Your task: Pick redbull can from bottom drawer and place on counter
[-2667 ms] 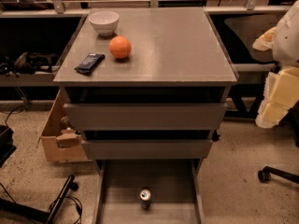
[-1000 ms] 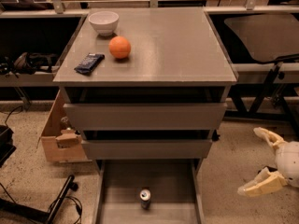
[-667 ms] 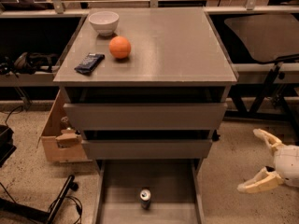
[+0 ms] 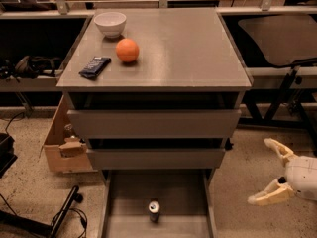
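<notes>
The redbull can [image 4: 154,210] stands upright on the floor of the open bottom drawer [image 4: 129,192], near its middle front. The grey counter [image 4: 183,48] tops the cabinet above it. My gripper [image 4: 261,170] hangs low at the right of the cabinet, over the floor, well right of the can and a little higher in the frame. Its two pale fingers [image 4: 270,195] are spread wide apart and hold nothing.
On the counter's left part sit a white bowl [image 4: 110,23], an orange ball [image 4: 127,50] and a dark blue snack wrapper [image 4: 94,67]. Two upper drawers [image 4: 153,124] stick out slightly. A cardboard box [image 4: 62,148] stands left of the cabinet; cables lie on the floor.
The gripper dropped from beside the counter's right edge down to floor level at the right. Over the last second it has shifted only slightly. The can has not moved.
</notes>
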Tool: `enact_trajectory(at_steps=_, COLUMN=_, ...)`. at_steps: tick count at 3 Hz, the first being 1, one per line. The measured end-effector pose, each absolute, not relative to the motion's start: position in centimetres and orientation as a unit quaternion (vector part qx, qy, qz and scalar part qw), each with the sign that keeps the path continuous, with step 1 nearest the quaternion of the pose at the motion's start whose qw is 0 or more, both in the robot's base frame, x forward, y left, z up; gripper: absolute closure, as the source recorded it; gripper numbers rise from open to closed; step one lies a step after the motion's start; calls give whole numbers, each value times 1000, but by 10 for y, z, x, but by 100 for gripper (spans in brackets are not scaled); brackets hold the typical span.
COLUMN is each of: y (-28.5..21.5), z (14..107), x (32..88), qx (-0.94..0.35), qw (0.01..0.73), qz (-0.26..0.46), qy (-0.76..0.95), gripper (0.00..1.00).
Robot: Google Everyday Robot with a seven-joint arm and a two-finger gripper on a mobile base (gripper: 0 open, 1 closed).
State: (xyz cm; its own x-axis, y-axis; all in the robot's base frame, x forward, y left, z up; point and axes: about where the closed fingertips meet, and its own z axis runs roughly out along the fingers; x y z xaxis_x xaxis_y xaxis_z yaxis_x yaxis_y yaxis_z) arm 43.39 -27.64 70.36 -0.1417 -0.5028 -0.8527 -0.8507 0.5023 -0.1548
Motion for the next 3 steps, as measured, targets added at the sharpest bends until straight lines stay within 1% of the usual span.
enact_trajectory(at_steps=1, y=-242, z=674, x=452, qx=-463, qw=489, qz=213, qy=708, gripper=0)
enact_trajectory(at_steps=3, y=-128, z=543, x=500, qx=-473, qw=529, qz=282, qy=646, gripper=0)
